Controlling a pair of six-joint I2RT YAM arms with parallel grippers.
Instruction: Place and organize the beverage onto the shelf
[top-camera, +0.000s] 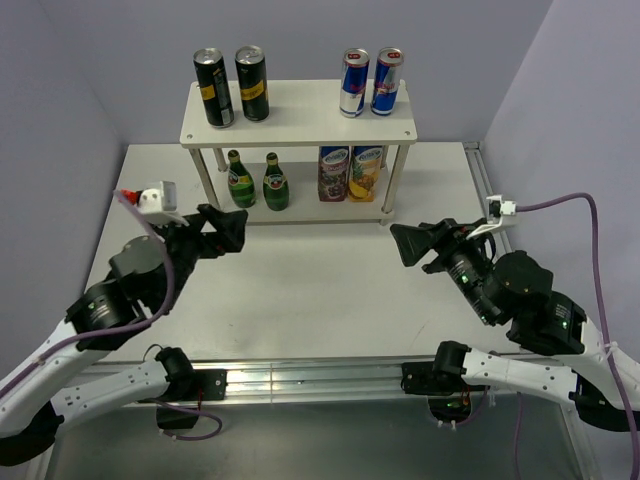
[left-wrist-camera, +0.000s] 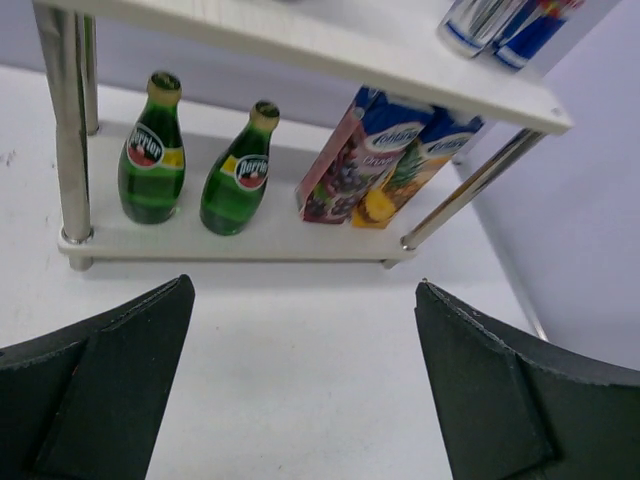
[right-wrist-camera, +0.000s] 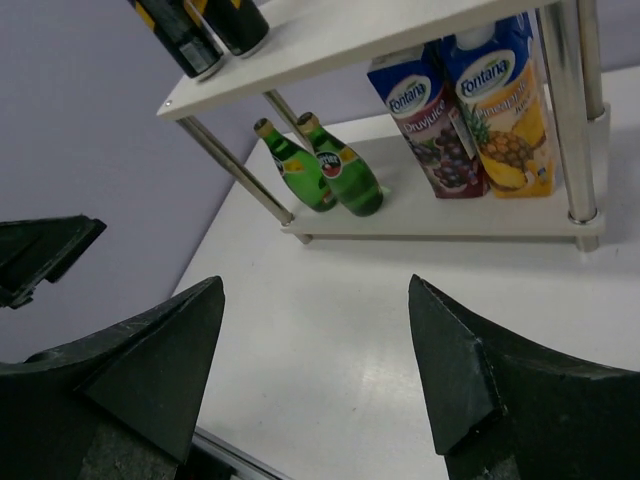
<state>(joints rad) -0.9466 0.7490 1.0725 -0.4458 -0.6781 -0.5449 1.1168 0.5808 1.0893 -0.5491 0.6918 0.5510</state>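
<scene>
The shelf (top-camera: 298, 125) stands at the back of the table. Two black cans with yellow marks (top-camera: 230, 87) stand on its top board at the left, two blue-and-silver cans (top-camera: 370, 82) at the right. Two green bottles (top-camera: 258, 180) stand on the lower board at the left; they also show in the left wrist view (left-wrist-camera: 195, 165) and the right wrist view (right-wrist-camera: 322, 166). My left gripper (top-camera: 232, 232) is open and empty in front of the shelf's left end. My right gripper (top-camera: 408, 243) is open and empty in front of its right end.
Two juice cartons (top-camera: 348, 174) stand on the lower board at the right, seen also in the left wrist view (left-wrist-camera: 385, 155) and the right wrist view (right-wrist-camera: 470, 110). Purple walls close the table on three sides. A metal rail (top-camera: 300, 378) runs along the near edge.
</scene>
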